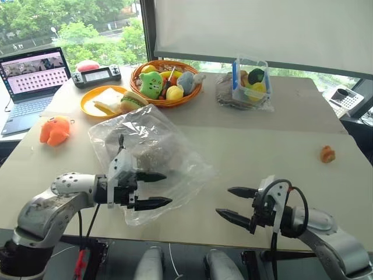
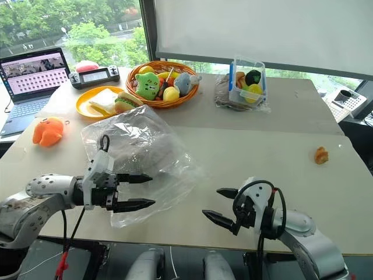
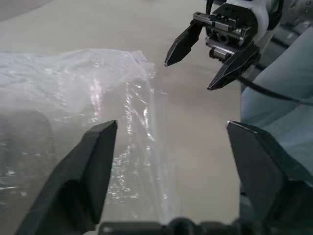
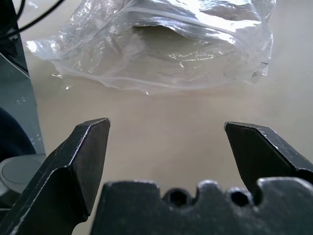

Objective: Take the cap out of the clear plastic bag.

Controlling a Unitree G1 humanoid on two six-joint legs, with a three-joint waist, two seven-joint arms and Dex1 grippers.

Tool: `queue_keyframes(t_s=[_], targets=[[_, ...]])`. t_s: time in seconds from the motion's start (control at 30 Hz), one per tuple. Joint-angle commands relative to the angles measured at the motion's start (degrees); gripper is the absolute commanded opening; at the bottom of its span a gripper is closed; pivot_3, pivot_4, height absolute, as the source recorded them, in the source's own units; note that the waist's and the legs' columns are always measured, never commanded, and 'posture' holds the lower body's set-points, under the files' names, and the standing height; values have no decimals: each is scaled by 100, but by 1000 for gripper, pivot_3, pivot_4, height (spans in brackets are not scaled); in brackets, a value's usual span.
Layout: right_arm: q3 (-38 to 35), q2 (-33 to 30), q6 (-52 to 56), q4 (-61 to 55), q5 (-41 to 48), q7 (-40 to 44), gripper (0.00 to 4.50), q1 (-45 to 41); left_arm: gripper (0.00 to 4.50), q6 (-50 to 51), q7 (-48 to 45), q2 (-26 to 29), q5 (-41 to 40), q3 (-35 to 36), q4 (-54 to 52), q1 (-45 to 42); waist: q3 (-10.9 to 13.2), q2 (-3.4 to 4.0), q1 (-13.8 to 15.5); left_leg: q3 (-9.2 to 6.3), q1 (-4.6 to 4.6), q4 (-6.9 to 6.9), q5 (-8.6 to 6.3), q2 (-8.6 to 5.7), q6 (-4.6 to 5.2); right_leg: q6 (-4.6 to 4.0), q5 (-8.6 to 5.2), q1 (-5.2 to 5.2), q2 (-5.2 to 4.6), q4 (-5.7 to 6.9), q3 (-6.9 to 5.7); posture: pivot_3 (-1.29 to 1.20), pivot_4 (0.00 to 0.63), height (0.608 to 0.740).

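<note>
The clear plastic bag (image 1: 152,153) lies crumpled on the table left of centre, its near end reaching toward the front edge. Through the film the cap (image 1: 152,156) shows as a beige-grey mound inside the bag. My left gripper (image 1: 168,188) hovers open over the bag's near end, pointing to the right, with nothing pinched between its fingers. My right gripper (image 1: 223,201) stands open to the right of the bag, pointing left at it and clear of the plastic. In the right wrist view the bag (image 4: 161,44) lies ahead of the open fingers (image 4: 88,147).
At the back stand a wicker basket (image 1: 192,93) of plush fruit, an orange plate (image 1: 87,105), a laptop (image 1: 32,76) and a clear blue-handled box (image 1: 250,79). An orange plush toy (image 1: 54,129) lies at the left, and a small orange item (image 1: 327,154) at the right.
</note>
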Motion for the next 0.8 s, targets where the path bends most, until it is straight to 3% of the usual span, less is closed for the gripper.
queue_keyframes(t_s=[0.03,0.27,0.57,0.67,0.8], targets=[[23,68,-141,2,-51,-16,4500,-107,4460,-492,4,202,516,-182,-396,-43,0,-1,13,0,0,0,0,0,0,0,0,0,0,0,0,0,150,740],[110,110,-50,71,-63,21,4500,-254,4460,-301,455,183,990,-711,-770,-277,1,-1,57,2,-2,0,0,0,0,-1,0,-2,1,0,2,0,150,740],[21,-9,82,34,62,95,4500,-320,4460,-699,1593,-185,2843,-2101,-655,-12,1,-2,72,2,-3,0,0,-2,0,-1,0,-2,2,0,4,0,150,740],[-14,-46,168,-39,151,74,4500,-350,4460,-927,2120,-395,3444,-2199,-453,88,1,-2,80,1,-3,2,0,-2,0,1,1,-1,1,0,3,0,150,740],[-24,-72,218,-12,188,116,4500,-408,4460,-1562,2661,-519,3869,-1724,-234,483,2,-3,60,1,-3,3,0,0,0,-5,4,-2,2,1,5,0,150,740]])
